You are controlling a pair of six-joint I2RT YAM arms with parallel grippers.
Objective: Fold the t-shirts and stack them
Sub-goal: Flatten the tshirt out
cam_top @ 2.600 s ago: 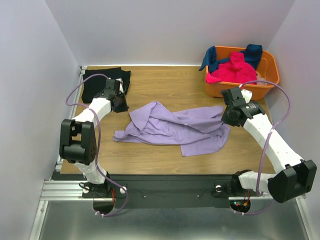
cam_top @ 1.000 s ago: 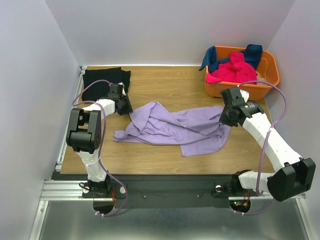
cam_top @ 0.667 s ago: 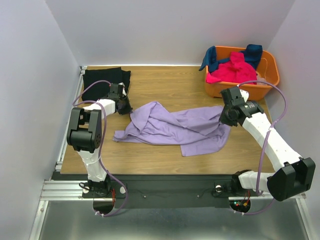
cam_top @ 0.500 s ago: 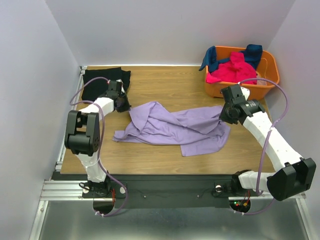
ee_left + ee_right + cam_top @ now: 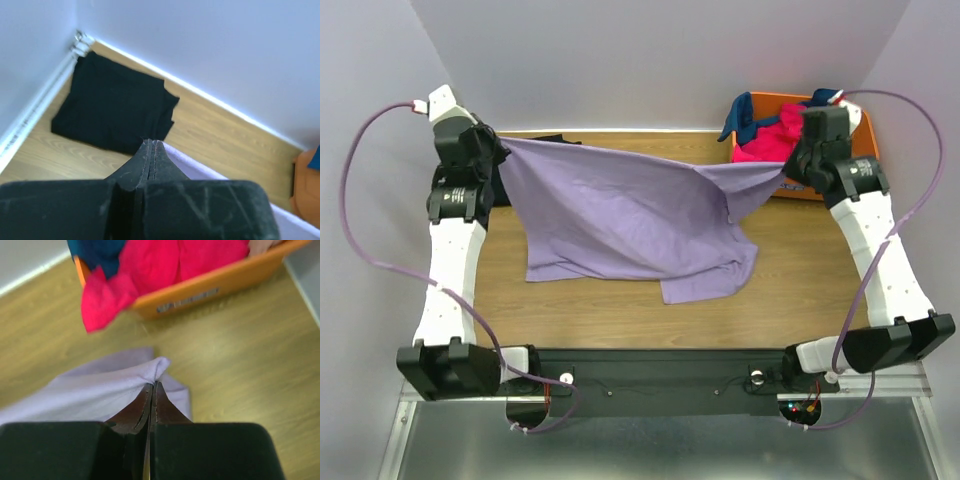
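Observation:
The large lavender t-shirt point(image 5: 620, 215) hangs spread above the table, stretched between both raised arms, its lower hem resting on the wood. My left gripper point(image 5: 498, 143) is shut on its left corner, and in the left wrist view a lavender edge point(image 5: 200, 172) runs off from the shut left gripper point(image 5: 151, 142). My right gripper point(image 5: 788, 170) is shut on the shirt's right corner, where lavender cloth point(image 5: 90, 390) bunches at the right gripper point(image 5: 152, 385). A folded black t-shirt point(image 5: 112, 112) lies in the back left corner. Hot-pink point(image 5: 165, 265) and teal-blue point(image 5: 95, 252) t-shirts fill the basket.
The orange plastic basket point(image 5: 210, 287) stands at the back right corner, just beyond my right gripper, with pink cloth spilling over its rim. Walls close the table at the back and both sides. A metal rail point(image 5: 30, 120) runs along the left edge.
Both arms have risen and moved outward, lifting the lavender t-shirt off the table and spreading it between them. The left gripper shut on the shirt's corner.

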